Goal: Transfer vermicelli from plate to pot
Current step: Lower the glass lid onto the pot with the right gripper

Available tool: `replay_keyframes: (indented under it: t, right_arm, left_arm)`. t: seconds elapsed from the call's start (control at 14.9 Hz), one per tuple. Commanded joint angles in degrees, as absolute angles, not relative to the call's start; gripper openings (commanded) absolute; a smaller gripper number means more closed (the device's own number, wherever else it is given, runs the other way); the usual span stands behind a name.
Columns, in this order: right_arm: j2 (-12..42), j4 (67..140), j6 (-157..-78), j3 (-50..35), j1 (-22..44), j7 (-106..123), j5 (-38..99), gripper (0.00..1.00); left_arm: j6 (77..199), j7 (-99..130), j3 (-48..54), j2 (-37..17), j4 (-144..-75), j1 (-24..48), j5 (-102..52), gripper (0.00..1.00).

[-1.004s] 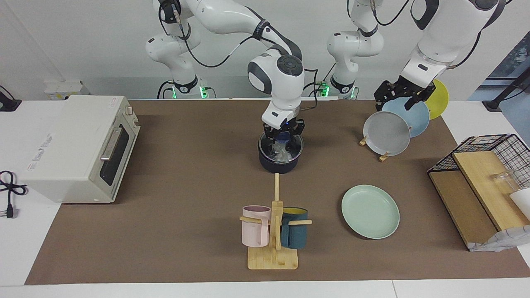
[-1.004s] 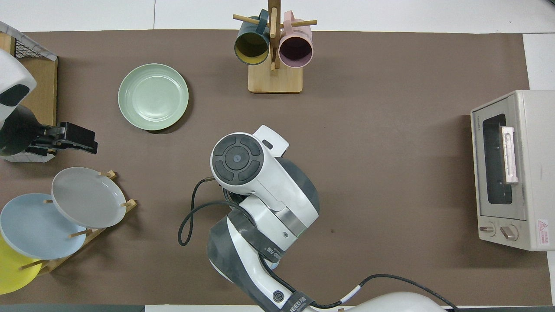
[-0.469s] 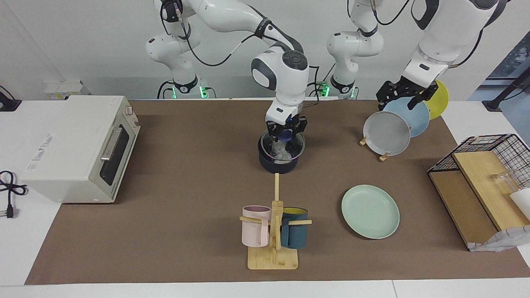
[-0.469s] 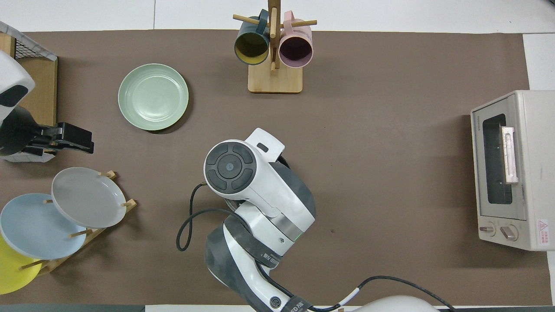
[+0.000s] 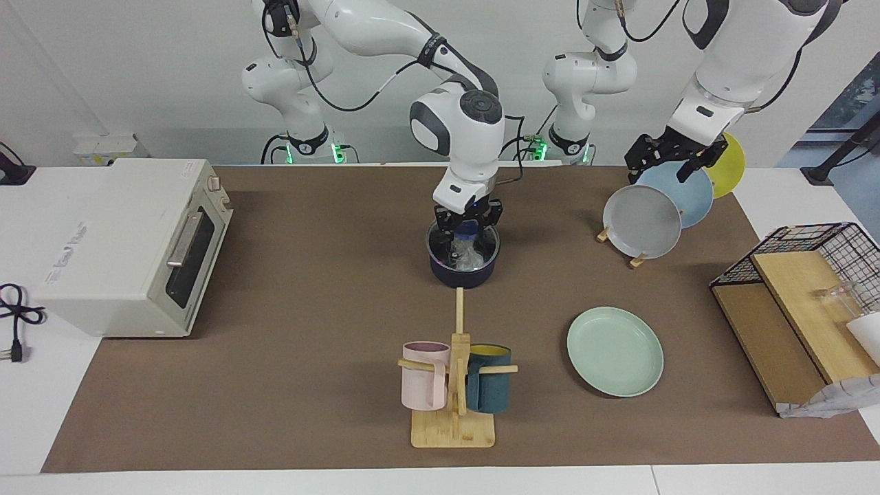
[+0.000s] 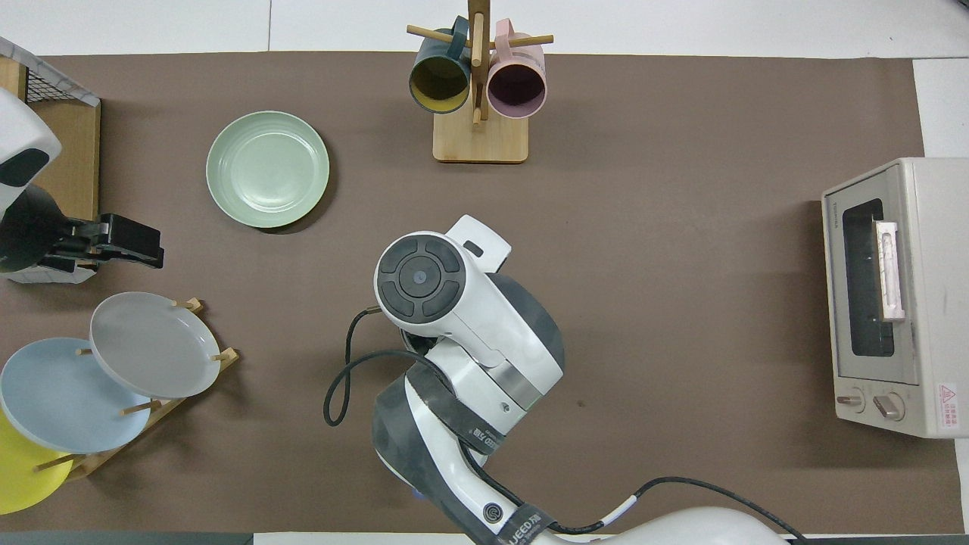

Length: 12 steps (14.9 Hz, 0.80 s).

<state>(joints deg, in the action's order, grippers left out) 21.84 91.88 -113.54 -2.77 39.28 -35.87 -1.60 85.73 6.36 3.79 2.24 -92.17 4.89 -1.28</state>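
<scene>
The dark navy pot (image 5: 464, 273) stands mid-table. The whitish vermicelli (image 5: 470, 258) lies inside it. My right gripper (image 5: 466, 239) holds a glass lid at the pot's mouth, above the vermicelli. In the overhead view my right arm (image 6: 454, 318) hides the pot and the vermicelli. The mint-green plate (image 5: 615, 352) lies bare, farther from the robots and toward the left arm's end; it also shows in the overhead view (image 6: 267, 168). My left gripper (image 5: 668, 163) waits open and empty in the air over the plate rack, also seen in the overhead view (image 6: 140, 246).
A rack holds a grey plate (image 5: 641, 221), a light blue plate (image 5: 687, 189) and a yellow plate (image 5: 730, 161). A mug tree (image 5: 454, 385) with pink and teal mugs stands farther from the robots than the pot. A toaster oven (image 5: 130, 244) and a wire basket (image 5: 804, 302) stand at the table's two ends.
My right gripper has shifted a little sideways at the pot's mouth. The vermicelli stays in the pot. The left arm has barely moved.
</scene>
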Motion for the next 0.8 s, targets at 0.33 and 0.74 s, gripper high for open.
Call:
replay_keyframes:
  t: [0.33,0.74]
  right_arm:
    - [21.7,93.7,-115.4,-3.3,38.5,-35.6,-2.9,1.0]
    - [18.5,87.5,-109.1,-3.1,34.8,-34.9,-2.5,1.0]
  left_arm:
    - [85.6,6.9,4.0,2.8,-92.3,4.4,-0.1,1.0]
    - [85.6,6.9,4.0,2.8,-92.3,4.4,-0.1,1.0]
